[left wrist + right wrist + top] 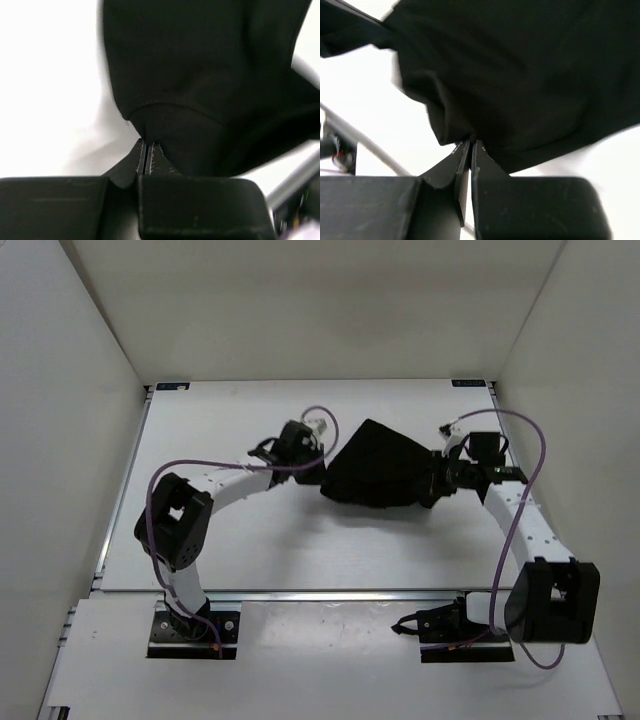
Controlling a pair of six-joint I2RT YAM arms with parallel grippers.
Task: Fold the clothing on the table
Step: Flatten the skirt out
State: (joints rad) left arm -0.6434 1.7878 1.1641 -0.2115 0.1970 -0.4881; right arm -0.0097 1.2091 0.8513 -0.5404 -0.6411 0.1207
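Clothing [375,468]: plain black, soft, matte, bunched into rough triangular heap with peak toward far edge. Sits mid-table [300,550], slightly right of centre, between both arms. Its gripped edges are raised; I cannot tell whether the rest is lifted or resting.

Left wrist view: I see stitched hem line curving across fabric, with loose folds above it.

Left gripper [148,150]: fingers pressed together, nipping fabric corner just below hem, at garment's left edge.

Right gripper [470,147]: fingers closed to thin slit, pinching gathered fold at garment's right edge.
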